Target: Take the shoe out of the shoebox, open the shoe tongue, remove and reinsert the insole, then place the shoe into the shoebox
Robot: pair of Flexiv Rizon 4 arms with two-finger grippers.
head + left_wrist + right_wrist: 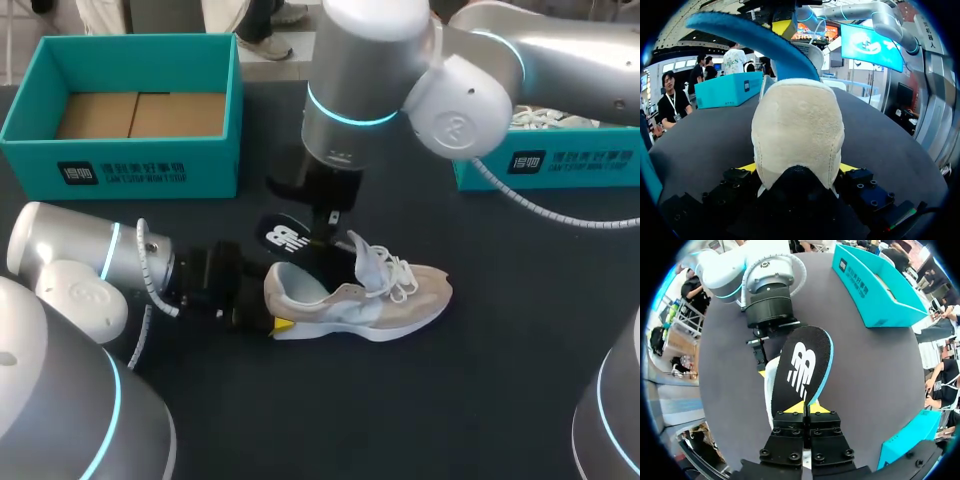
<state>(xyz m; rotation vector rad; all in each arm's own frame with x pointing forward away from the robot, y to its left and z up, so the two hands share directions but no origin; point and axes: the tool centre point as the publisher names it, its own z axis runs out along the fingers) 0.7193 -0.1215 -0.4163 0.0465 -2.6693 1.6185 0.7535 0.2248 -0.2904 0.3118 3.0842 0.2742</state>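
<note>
left pincer [797, 169] clamps the shoe [360, 295] by its heel, right pincer [804, 407] pinches the insole [802, 367] above the opening; next, i judge, comes feeding it back inside.

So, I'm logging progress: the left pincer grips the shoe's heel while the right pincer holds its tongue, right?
Not quite: the right pincer holds the insole, not the tongue, as the right wrist view shows. The left pincer does grip the shoe by its heel.
</note>
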